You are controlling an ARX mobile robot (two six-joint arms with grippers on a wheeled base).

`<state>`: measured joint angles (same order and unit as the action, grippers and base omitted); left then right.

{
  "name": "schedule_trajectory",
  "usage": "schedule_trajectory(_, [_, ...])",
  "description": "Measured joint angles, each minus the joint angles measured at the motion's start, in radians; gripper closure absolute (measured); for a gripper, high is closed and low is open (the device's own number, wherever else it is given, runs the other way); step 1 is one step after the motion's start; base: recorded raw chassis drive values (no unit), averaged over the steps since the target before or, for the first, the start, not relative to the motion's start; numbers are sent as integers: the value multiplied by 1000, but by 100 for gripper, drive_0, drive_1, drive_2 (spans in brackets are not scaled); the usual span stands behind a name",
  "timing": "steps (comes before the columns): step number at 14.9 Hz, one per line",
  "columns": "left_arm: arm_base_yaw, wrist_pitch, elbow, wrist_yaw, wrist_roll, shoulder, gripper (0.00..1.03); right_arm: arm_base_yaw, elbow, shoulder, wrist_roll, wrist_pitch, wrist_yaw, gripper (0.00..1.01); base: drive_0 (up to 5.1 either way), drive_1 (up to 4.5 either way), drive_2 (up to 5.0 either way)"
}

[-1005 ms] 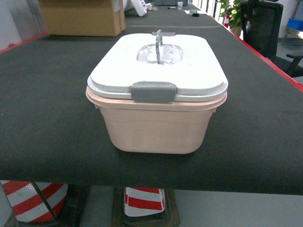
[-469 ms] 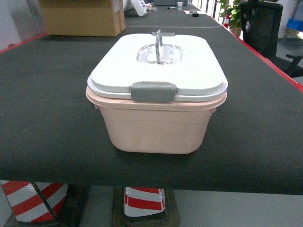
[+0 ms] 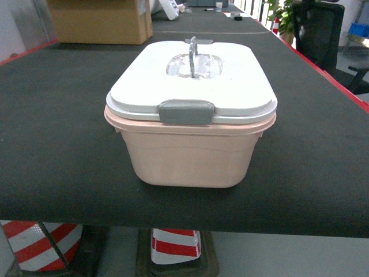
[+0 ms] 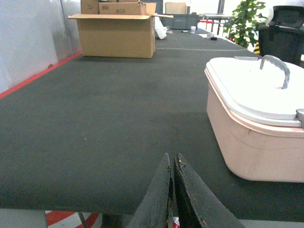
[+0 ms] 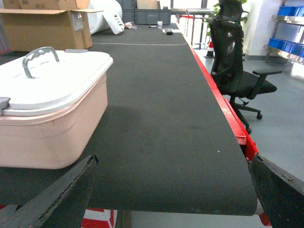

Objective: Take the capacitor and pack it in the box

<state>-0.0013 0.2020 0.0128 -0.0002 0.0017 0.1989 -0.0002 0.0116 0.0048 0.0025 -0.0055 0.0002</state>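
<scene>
The box (image 3: 190,124) sits centre-frame in the head view, on the dark mat of the table (image 3: 57,144), near its front edge. It's a pale pink tub w/ white lid (image 3: 193,78) on top and a grey clip (image 3: 186,111) at the near short end. The grey handle (image 3: 193,51) stands up in the lid's clear recess.

Progress, judged from these views: basically at the start. Lid on, front clip looks seated, so the box seems shut. No capacitor visible anywhere; can't tell if one is already inside, since the clear recess shows nothing legible. Neither arm appears in the head view. Left to do, probably: unclip, lift lid, find capacitor, pack it.

Orientation: box's long axis runs away from the robot, bottom to top of the head frame; a short end faces the camera. Handle arch lines up w/ that same axis.

Left gripper (image 4: 172,190), bottom centre of the left wrist view: fingers pressed together, holding nothing, box at right of frame, apart from it. Right gripper (image 5: 171,199): fingers spread wide at the bottom corners of its view, nothing between them, box at left.

A brown cardboard carton (image 3: 101,20) stands upper left, far back.
</scene>
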Motion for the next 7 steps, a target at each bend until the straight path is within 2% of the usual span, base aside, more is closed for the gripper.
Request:
schedule_trajectory(2, [0,-31,0,0,0,-27,101,0,0,0,0,0,0,3,0,0,0])
schedule_trajectory(3, [0,-167,1,0,0,-115,101,0,0,0,0,0,0,3,0,0,0])
schedule_trajectory(4, [0,-190,1,1,0,-195,101,0,0,0,0,0,0,3,0,0,0])
schedule_trajectory(7, [0,-204,1,0,-1,-193,99,0,0,0,0,0,0,3,0,0,0])
